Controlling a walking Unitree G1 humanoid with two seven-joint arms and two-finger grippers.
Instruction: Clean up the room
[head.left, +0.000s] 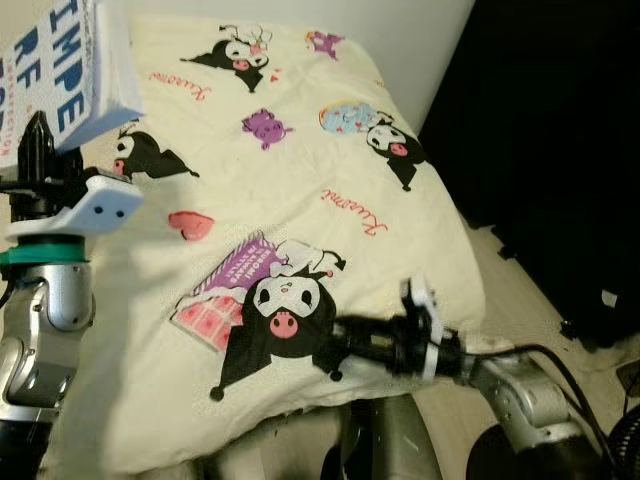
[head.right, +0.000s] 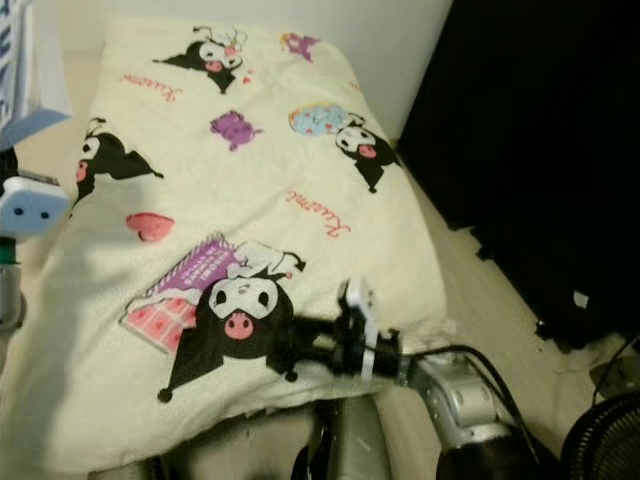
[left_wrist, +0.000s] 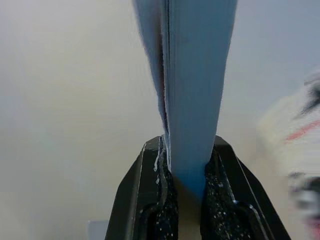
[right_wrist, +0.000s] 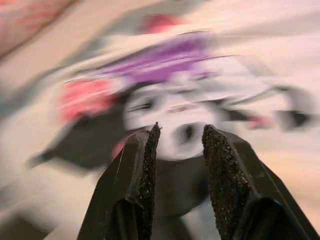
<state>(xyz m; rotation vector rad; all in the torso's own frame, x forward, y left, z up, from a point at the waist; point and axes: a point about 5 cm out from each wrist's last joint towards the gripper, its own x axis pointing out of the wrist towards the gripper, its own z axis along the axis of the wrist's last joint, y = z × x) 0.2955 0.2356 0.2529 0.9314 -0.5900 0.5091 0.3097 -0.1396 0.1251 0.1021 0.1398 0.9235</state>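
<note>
Right gripper nearest, fingers parted, empty, low over printed blanket. Left gripper clamps book, raised clear, likely for carrying away.

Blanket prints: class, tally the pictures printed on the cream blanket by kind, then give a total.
On the blanket:
Black-and-white characters: 4
Purple creatures: 2
Red hearts: 1
Total: 7
</note>
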